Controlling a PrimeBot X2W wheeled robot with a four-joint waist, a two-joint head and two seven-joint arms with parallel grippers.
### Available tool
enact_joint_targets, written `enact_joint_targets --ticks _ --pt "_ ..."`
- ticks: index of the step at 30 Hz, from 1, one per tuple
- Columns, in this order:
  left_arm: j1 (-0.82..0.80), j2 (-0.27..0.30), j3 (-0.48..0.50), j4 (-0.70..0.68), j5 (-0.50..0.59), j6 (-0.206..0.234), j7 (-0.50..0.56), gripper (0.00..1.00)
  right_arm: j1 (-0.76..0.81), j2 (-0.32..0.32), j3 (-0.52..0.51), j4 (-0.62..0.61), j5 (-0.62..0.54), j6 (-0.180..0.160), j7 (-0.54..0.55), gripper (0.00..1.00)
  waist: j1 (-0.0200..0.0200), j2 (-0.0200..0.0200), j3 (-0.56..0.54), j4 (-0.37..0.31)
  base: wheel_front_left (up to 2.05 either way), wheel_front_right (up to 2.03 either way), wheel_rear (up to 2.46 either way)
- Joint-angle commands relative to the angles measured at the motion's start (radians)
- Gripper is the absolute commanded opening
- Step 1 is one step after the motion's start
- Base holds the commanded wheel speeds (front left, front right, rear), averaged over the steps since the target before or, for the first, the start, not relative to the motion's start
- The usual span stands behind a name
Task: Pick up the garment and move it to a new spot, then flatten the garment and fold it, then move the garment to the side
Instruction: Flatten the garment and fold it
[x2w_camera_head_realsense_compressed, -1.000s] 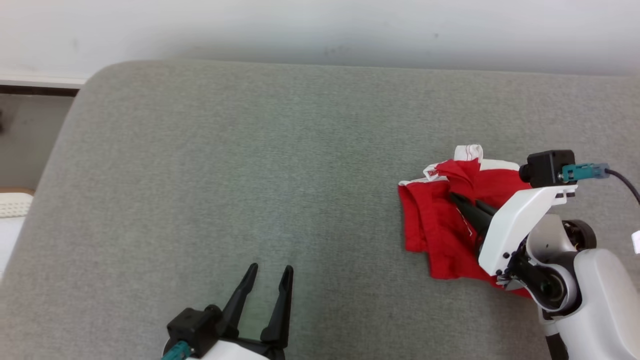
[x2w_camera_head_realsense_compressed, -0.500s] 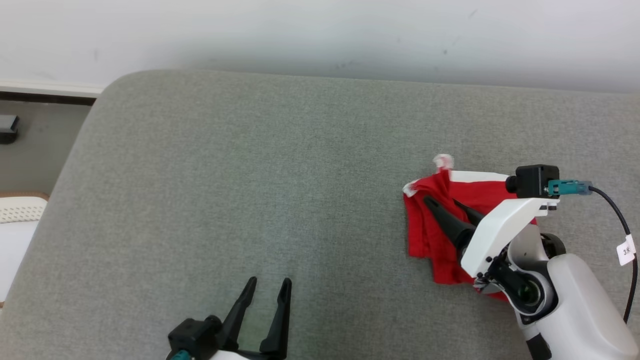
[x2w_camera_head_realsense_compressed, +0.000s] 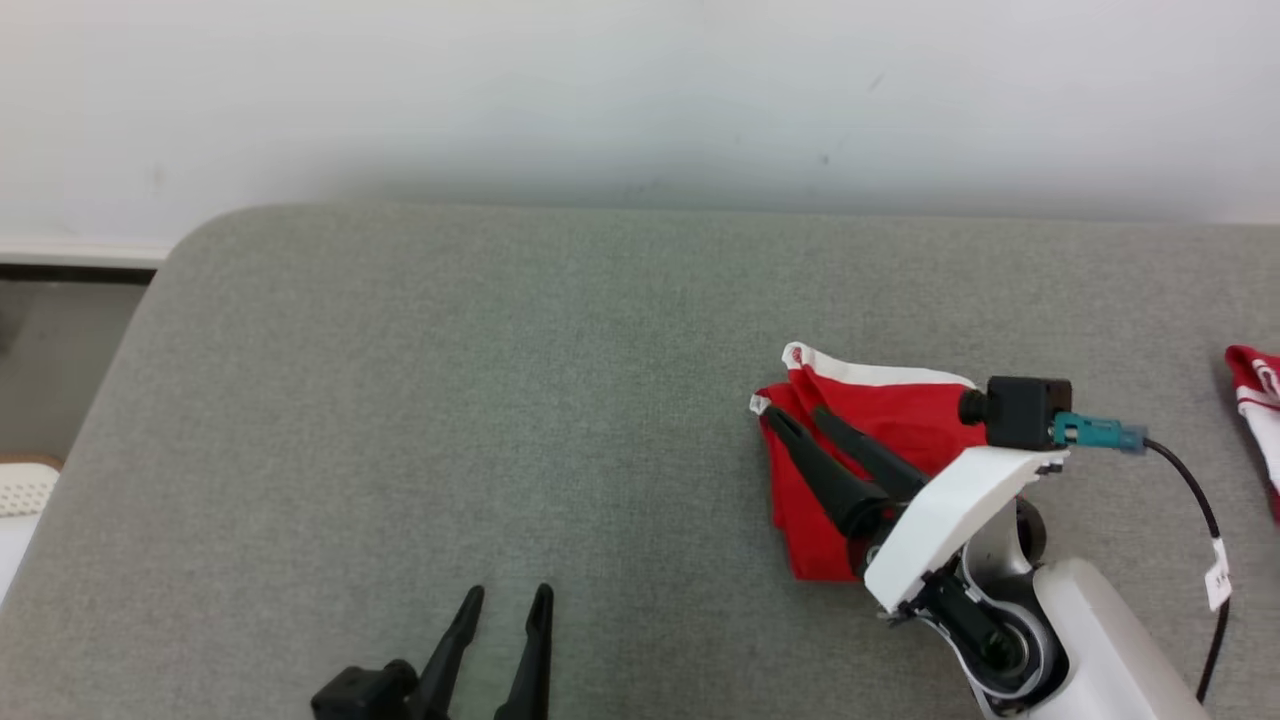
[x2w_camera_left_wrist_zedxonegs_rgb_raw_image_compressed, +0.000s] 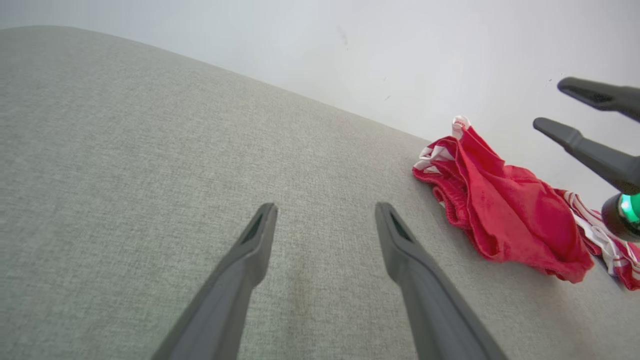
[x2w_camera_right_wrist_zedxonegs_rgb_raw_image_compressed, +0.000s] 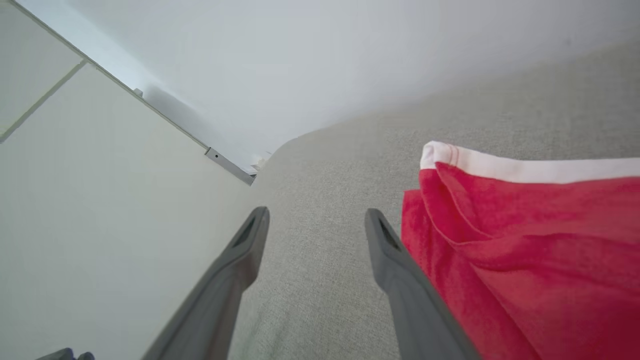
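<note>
Lying bunched at the frame's right centre, the soft red garment (x2w_camera_head_realsense_compressed: 900, 412) with white trim rests on the grey woven cushion (x2w_camera_head_realsense_compressed: 450, 400). The right gripper (x2w_camera_head_realsense_compressed: 795, 417) hangs over its left edge, tapered dark fingers spread, pinching nothing. The left gripper (x2w_camera_head_realsense_compressed: 508, 597), at the lower left, is likewise spread.

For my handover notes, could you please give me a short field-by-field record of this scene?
surface: grey cushion against a white wall
garment: red, white trim, crumpled, lying on the cushion
right end effector: open, raised over the garment's left edge, holding nothing
left end effector: open, empty, over the cushion
second garment: red and white, at the far right edge
</note>
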Motion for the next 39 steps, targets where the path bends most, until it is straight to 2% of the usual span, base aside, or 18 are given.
enact_joint_targets --ticks 1,8,12,18,24,29,34,35,37,38,39 --pt "0.02 0.004 0.01 -0.001 0.004 -0.001 0.0 1.0 0.026 -0.003 -0.01 -0.03 -0.041 0.0 -0.015 1.0 0.0001 0.0 -0.022 -0.014 0.0 0.0 0.0" --pt "0.062 0.004 0.046 -0.03 0.031 -0.002 0.0 1.0 0.157 -0.091 -0.072 -0.203 -0.291 0.0 -0.089 1.0 0.0001 0.0 -0.07 -0.042 0.0 0.0 0.0" --pt "0.086 0.004 0.071 -0.051 0.052 -0.003 0.0 1.0 0.235 -0.155 -0.123 -0.238 -0.39 0.0 -0.148 1.0 0.0001 0.0 -0.096 -0.065 0.0 0.0 0.0" --pt "0.134 0.004 0.105 -0.084 0.072 0.001 0.0 1.0 0.33 -0.22 -0.182 -0.22 -0.499 0.0 -0.255 1.0 0.0001 0.0 -0.137 -0.098 0.0 0.0 0.0" --pt "0.16 0.004 0.119 -0.104 0.088 0.005 0.0 1.0 0.408 -0.26 -0.231 -0.167 -0.561 0.0 -0.403 1.0 0.0001 0.0 -0.156 -0.107 0.0 0.0 0.0" --pt "0.161 0.004 0.123 -0.119 0.096 0.007 0.0 1.0 0.424 -0.249 -0.272 -0.093 -0.569 0.0 -0.485 1.0 0.0001 0.0 -0.148 -0.103 0.0 0.0 0.0" --pt "0.142 0.004 0.117 -0.117 0.113 -0.003 0.0 1.0 0.363 -0.238 -0.266 -0.035 -0.558 0.0 -0.508 1.0 0.0001 0.0 -0.128 -0.084 0.0 0.0 0.0" --pt "0.136 0.004 0.116 -0.116 0.115 -0.005 0.0 1.0 0.349 -0.234 -0.262 -0.022 -0.554 0.0 -0.505 0.94 0.0001 0.0 -0.121 -0.079 0.0 0.0 0.0" --pt "0.127 0.004 0.114 -0.112 0.12 -0.008 0.0 1.0 0.314 -0.235 -0.237 0.005 -0.555 0.0 -0.494 0.44 0.0001 0.0 -0.106 -0.066 0.0 0.0 0.0" --pt "0.121 0.003 0.114 -0.109 0.12 -0.009 0.0 1.0 0.294 -0.233 -0.224 0.022 -0.55 0.0 -0.487 0.24 0.0001 0.0 -0.098 -0.06 0.0 0.0 0.0" --pt "0.115 0.004 0.113 -0.108 0.119 -0.01 0.0 1.0 0.274 -0.233 -0.207 0.039 -0.548 0.0 -0.479 0.0 0.0001 0.0 -0.09 -0.054 0.0 0.0 0.0"
